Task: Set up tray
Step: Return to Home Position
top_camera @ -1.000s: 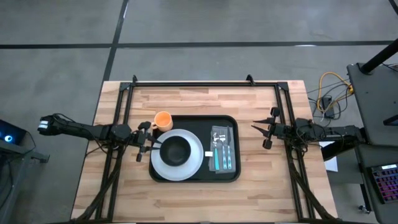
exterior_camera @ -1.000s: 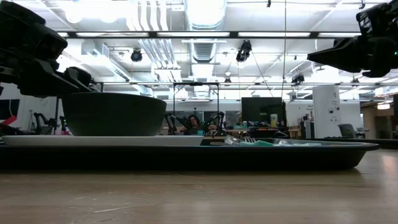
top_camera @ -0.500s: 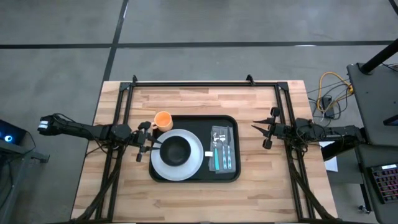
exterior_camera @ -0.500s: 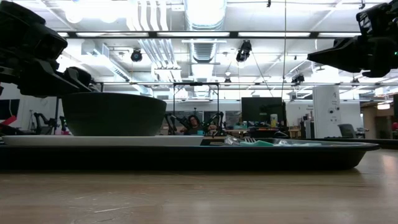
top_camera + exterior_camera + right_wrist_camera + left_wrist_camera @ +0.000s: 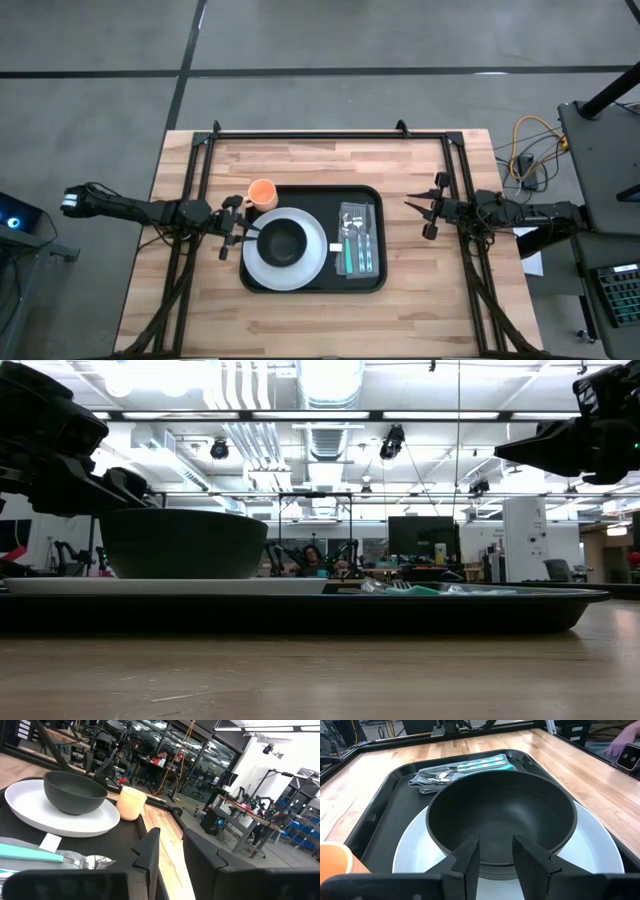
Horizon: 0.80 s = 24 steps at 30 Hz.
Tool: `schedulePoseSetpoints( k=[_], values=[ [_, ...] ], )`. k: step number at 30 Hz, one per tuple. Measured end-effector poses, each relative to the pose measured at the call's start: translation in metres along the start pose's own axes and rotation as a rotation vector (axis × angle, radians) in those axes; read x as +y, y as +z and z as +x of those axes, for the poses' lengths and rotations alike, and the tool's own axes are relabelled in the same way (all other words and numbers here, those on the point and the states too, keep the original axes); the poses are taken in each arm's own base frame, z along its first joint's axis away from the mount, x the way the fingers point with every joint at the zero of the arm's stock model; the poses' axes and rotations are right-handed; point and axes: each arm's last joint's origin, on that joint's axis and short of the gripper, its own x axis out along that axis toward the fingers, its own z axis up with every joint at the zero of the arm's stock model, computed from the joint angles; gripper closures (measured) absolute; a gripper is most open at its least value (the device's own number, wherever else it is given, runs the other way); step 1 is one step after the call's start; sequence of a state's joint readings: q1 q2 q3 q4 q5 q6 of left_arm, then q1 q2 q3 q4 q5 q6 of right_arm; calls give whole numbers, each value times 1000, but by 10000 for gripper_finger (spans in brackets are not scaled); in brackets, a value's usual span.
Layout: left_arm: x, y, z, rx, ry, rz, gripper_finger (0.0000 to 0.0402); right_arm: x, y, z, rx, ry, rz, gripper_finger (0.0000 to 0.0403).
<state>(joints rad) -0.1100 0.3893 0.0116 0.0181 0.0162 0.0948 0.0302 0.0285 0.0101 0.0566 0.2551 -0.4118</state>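
The black tray (image 5: pixel 312 192) lies mid-table and carries a round white plate (image 5: pixel 312 265) with a black bowl (image 5: pixel 283 241) standing on it. Cutlery with teal handles lies on a grey napkin (image 5: pixel 358 240) on the tray's right half. An orange cup (image 5: pixel 262 192) stands at the tray's far left corner. My left gripper (image 5: pixel 248 232) hangs open at the bowl's left rim (image 5: pixel 470 851), just above it in the low view, touching nothing. My right gripper (image 5: pixel 410 207) waits open, right of the tray and off the table top.
A black metal frame (image 5: pixel 310 133) runs along the far edge and down both sides of the wooden table. Bare wood (image 5: pixel 310 315) lies near of the tray and far of it. A person's hand (image 5: pixel 619 745) shows beyond the table's edge in the left wrist view.
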Motion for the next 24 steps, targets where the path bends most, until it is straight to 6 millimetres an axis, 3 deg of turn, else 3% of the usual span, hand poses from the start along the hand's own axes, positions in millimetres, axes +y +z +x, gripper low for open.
schedulePoseSetpoints(
  k=[24],
  values=[
    [0,0,0,0,0,0,305,0,0,0,0,0,0,319]
  ],
)
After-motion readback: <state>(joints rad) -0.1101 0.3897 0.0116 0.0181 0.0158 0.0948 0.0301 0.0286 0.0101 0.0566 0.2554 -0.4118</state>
